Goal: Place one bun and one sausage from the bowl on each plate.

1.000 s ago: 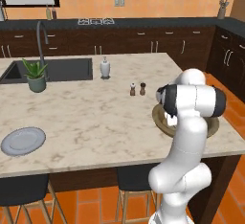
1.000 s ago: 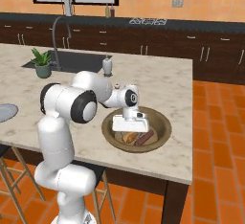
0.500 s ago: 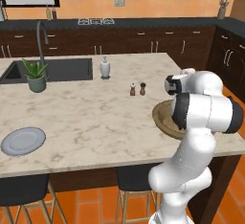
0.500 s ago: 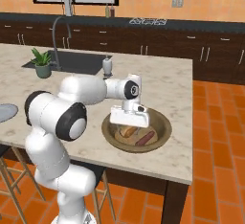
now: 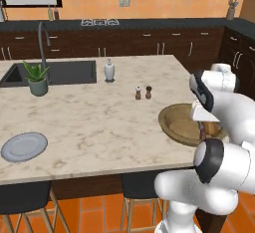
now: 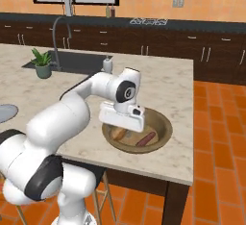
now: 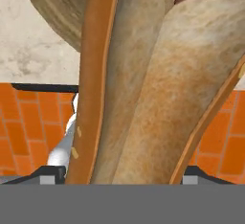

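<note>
In the hand view a long tan bun (image 7: 143,98) with a browned crust stands between my gripper's (image 7: 124,173) two fingertips, touching both, so the gripper is shut on it. Behind the bun lie the bowl's rim, the counter edge and the orange floor. From the right base view the hand (image 6: 121,116) hangs low over the olive-brown bowl (image 6: 164,124), with the bun (image 6: 117,133) under it and a reddish sausage (image 6: 146,139) lying beside it. One grey plate (image 5: 24,146) sits at the counter's near left; its edge (image 6: 5,112) also shows at the left.
Salt and pepper shakers (image 5: 143,92) stand behind the bowl (image 5: 172,120). A white soap bottle (image 5: 109,71), a potted plant (image 5: 37,77) and the sink (image 5: 55,72) with its tap are at the back left. The bowl sits near the counter's right edge, above stools.
The arm's elbow has swung out to the right and the hand has turned over the bowl. The jaws have stayed almost the same width.
</note>
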